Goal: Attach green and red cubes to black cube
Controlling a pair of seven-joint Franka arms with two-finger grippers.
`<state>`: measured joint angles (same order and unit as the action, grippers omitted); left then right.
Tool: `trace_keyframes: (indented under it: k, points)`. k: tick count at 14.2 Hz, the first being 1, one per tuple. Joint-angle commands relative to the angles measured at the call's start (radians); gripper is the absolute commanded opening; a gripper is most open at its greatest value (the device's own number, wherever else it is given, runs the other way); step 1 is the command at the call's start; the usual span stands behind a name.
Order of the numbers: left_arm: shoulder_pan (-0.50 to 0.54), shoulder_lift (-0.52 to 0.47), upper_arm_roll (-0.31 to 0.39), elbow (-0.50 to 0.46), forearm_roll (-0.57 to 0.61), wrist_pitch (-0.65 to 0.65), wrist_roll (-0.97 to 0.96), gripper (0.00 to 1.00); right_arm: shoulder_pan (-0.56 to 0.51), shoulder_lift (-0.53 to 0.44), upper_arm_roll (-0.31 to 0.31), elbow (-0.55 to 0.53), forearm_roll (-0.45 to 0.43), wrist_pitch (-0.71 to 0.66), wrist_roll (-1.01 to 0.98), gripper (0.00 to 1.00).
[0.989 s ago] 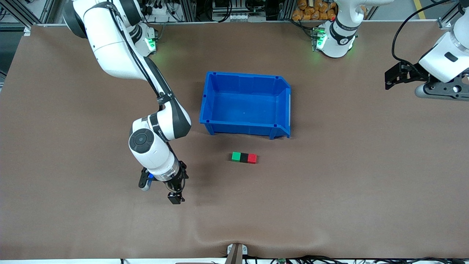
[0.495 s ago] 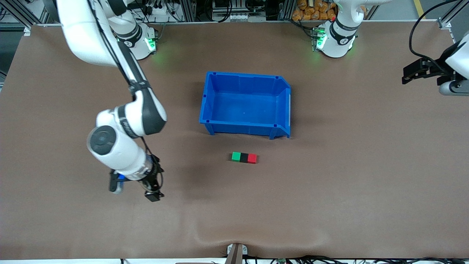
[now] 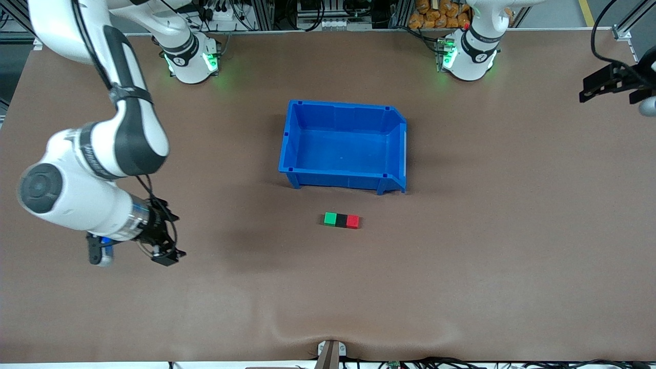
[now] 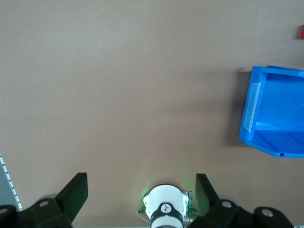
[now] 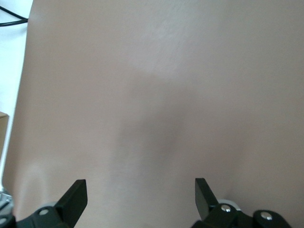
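Spreading under everything is the wide brown desk, and near its middle stands the open blue plastic bin, with nothing in it. Just beside the bin, nearer to the front camera, lies a short row: the small bright green cube, the small matte black cube and the small bright red cube, touching side to side. The row's long axis runs parallel to the desk's front edge, green toward the right arm's end. The joining looks already done.

The right claw hangs over bare desk toward the right arm's end, fingers apart and holding nothing; it is the nearer one to the row. The left claw is still moving away at the desk's corner by the left arm's base, also spread and empty.
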<state>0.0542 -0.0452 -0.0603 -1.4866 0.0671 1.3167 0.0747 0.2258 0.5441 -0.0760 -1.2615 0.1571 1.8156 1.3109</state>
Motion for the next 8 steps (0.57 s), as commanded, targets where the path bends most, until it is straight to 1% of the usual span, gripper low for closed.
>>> trace_keyframes:
  k: [1, 6, 8]
  points:
    - [0.009, -0.022, -0.006, 0.002, -0.015, -0.031, 0.014, 1.00, -0.057, -0.067, 0.019, -0.024, 0.012, -0.090, -0.120, 1.00]
    - [0.038, -0.030, 0.008, 0.003, -0.021, -0.031, 0.108, 1.00, -0.132, -0.136, 0.019, -0.026, 0.004, -0.214, -0.330, 1.00]
    - [0.036, -0.028, 0.046, 0.005, -0.026, -0.031, 0.108, 1.00, -0.172, -0.167, 0.021, -0.026, 0.004, -0.255, -0.442, 1.00]
